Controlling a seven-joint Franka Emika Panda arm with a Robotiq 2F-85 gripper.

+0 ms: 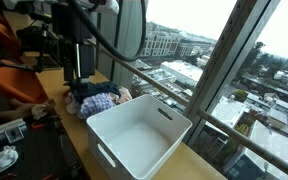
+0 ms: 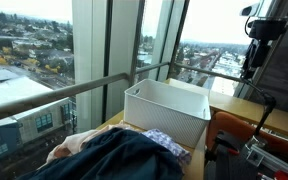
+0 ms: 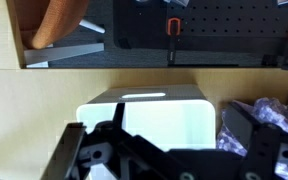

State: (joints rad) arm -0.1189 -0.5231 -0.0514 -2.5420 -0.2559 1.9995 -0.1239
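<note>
A white plastic bin (image 1: 139,138) (image 2: 169,110) stands empty on the wooden table in both exterior views. Next to it lies a pile of clothes (image 1: 97,100) (image 2: 114,155), dark blue and patterned purple. My gripper (image 1: 76,62) (image 2: 252,60) hangs high above the table, near the clothes and the bin's end. In the wrist view the gripper (image 3: 159,140) is open with nothing between its black fingers (image 3: 246,128). Below it are the bin (image 3: 149,120) and, at the right, the clothes (image 3: 279,112).
A tall window with a metal railing (image 1: 174,92) (image 2: 74,88) runs along the table's far side. An orange chair (image 3: 54,20) and a black pegboard with red clamps (image 3: 171,30) stand beyond the table edge. Cables and gear (image 1: 9,130) lie near the bin.
</note>
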